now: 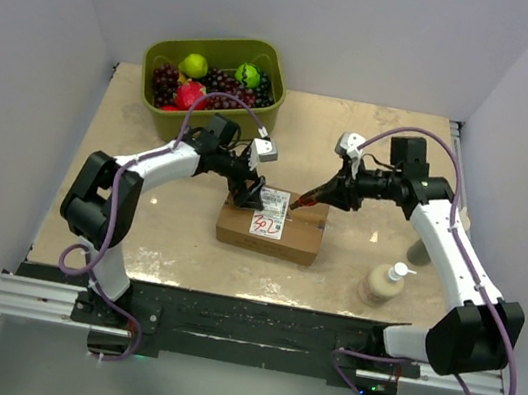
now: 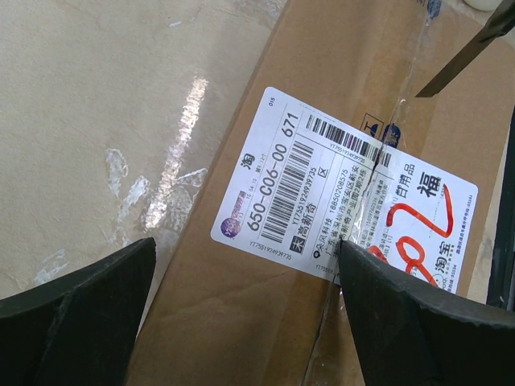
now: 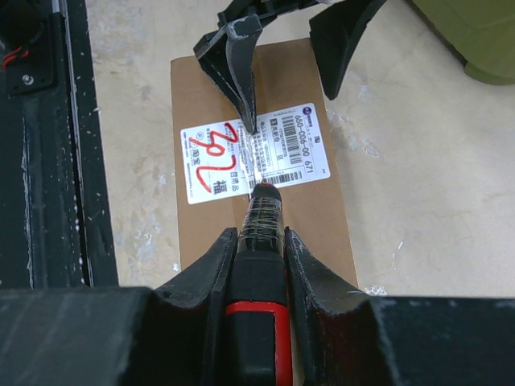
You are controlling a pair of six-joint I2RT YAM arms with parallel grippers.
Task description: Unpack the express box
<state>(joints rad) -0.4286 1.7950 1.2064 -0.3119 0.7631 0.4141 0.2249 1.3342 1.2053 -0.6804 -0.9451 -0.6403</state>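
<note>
The express box (image 1: pixel 282 241), a brown carton with a white label (image 1: pixel 270 213) and red marks, lies at the table's middle. My left gripper (image 1: pixel 250 191) is open over the box's left end. One finger (image 2: pixel 418 322) rests on the label by the taped seam and the other (image 2: pixel 72 322) hangs beyond the box's edge. My right gripper (image 3: pixel 259 233) is shut on a black and red cutter (image 3: pixel 259 277). The cutter's tip is just short of the label (image 3: pixel 217 161), by the seam. The box (image 2: pixel 241 305) fills the left wrist view, with the blade (image 2: pixel 467 52) at top right.
An olive-green bin (image 1: pixel 213 45) of fruit stands at the back left; its corner shows in the right wrist view (image 3: pixel 475 40). A cream pump bottle (image 1: pixel 383 283) and a beige cylinder (image 1: pixel 420 252) stand at the right, by my right arm.
</note>
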